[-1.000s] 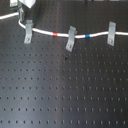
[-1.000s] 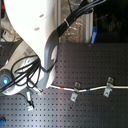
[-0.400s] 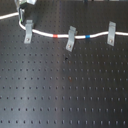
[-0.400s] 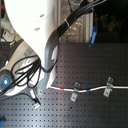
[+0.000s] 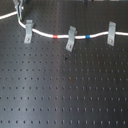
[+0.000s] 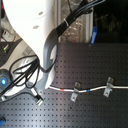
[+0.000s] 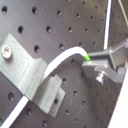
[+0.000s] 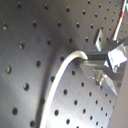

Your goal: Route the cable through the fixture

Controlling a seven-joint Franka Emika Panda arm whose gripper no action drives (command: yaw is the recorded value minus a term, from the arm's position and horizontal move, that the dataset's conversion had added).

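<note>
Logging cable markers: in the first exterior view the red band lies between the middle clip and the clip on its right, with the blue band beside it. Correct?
Not quite. In the first exterior view the red band lies left of the middle clip; only the blue band lies between that clip and the right clip.

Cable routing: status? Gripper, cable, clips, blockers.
Gripper shut on cable beside the end clip. Cable runs across the middle clip and far clip. No blockers visible.
</note>
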